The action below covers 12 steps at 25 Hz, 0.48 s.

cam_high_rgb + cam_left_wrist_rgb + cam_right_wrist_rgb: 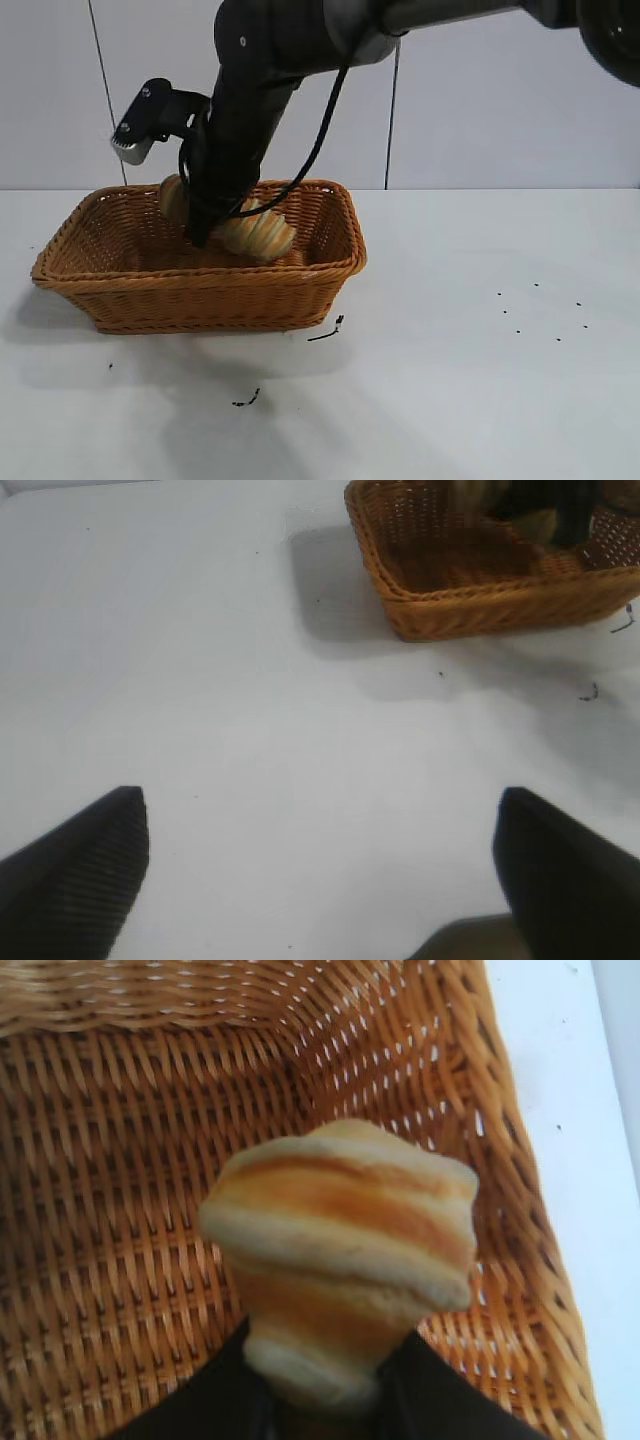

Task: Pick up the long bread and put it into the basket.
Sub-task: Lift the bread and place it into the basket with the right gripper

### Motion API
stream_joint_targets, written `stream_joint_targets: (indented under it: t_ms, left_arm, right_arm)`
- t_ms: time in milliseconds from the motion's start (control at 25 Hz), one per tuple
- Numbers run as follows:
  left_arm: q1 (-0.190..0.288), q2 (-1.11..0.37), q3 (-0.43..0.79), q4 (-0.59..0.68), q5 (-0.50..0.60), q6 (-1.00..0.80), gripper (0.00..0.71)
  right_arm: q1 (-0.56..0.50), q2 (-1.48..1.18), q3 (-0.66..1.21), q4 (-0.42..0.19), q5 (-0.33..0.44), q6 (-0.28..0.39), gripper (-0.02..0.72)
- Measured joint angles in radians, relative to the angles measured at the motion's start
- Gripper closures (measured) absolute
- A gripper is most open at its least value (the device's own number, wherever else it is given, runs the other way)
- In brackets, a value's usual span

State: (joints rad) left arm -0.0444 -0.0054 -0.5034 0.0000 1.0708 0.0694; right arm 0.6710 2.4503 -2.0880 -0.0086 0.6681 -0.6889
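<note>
Holding the long bread (262,233) inside the basket (200,290), right end effector (200,232) clamped on it; lower to the floor before opening. Left end effector (320,865) spread wide, idle over the desk.

A big flat white desk (480,380) has tiny black specks (545,310) and small dark scraps (325,330) on it. Behind it stands a plain pale grey wall (500,110) with thin dark lines (392,120).
</note>
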Motion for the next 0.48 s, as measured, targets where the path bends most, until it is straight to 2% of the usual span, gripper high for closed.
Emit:
stream_joint_targets:
  t_ms: [120,160,280,400,480]
  left_arm:
    - [0.000,0.000,0.000,0.000,0.000,0.000,0.014]
    - [0.000,0.000,0.000,0.000,0.000,0.000,0.014]
    - [0.000,0.000,0.000,0.000,0.000,0.000,0.014]
    - [0.000,0.000,0.000,0.000,0.000,0.000,0.014]
    - [0.000,0.000,0.000,0.000,0.000,0.000,0.014]
  right_arm:
    - [0.000,-0.002,0.000,0.000,0.000,0.014,0.141]
    - [0.000,-0.007,0.000,0.001,0.001,0.028,0.087]
    - [0.000,-0.046,0.000,0.001,0.021,0.102,0.027]
    - [-0.002,-0.106,-0.004,0.001,0.053,0.204,0.016]
    - [-0.009,-0.144,-0.006,0.001,0.081,0.245,0.010]
